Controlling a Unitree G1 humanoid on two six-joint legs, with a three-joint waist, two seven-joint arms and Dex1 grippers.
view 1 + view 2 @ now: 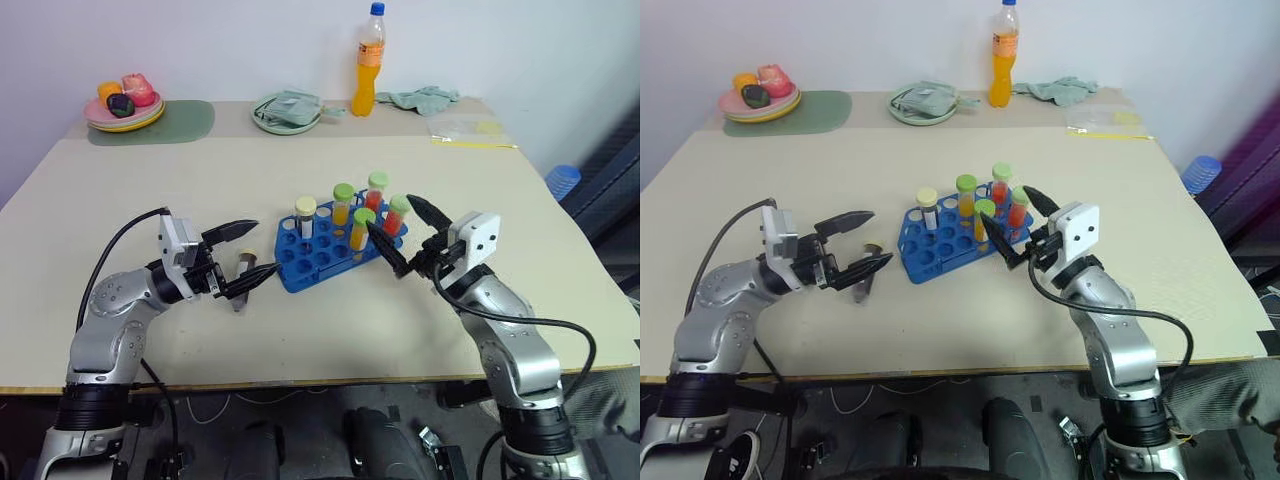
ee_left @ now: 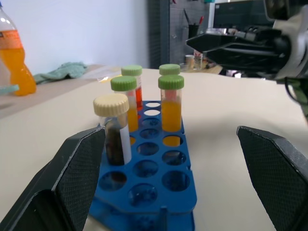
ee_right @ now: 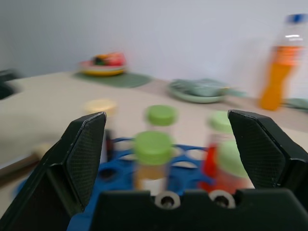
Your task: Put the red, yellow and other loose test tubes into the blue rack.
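Blue rack (image 1: 330,248) sits mid-worktop (image 1: 300,160), between the 2 pincers. Tubes standing in it: 5 total. 1 w/ pale yellow cap & dark contents (image 1: 305,217) at the rack's left end; 4 w/ green caps: 2 w/ orange-yellow fill (image 1: 343,204) (image 1: 361,228), 2 w/ red fill (image 1: 376,191) (image 1: 396,214). Most holes on the near side of the rack are unfilled.

1 more tube (image 1: 243,275) lies loose on the worktop just left of the rack, pale cap, close by the left pincer's lower finger; can't tell if touching.

Left pincer (image 1: 247,257): released, fingers spread wide, grasping nothing, pointing at the rack's left end. Right pincer (image 1: 404,236): also released, fingers wide apart, nothing in it, hovering just beside the rack's right end near the 2 red tubes.

Back edge of worktop: 1 orange drink bottle (image 1: 368,62) w/ blue cap, upright; 1 plate w/ fruit (image 1: 124,105) far left on a green mat (image 1: 175,122); 1 green dish w/ a cloth in it (image 1: 287,110); 1 crumpled green cloth (image 1: 425,98) right of the bottle; 1 clear bag (image 1: 468,131) further right.
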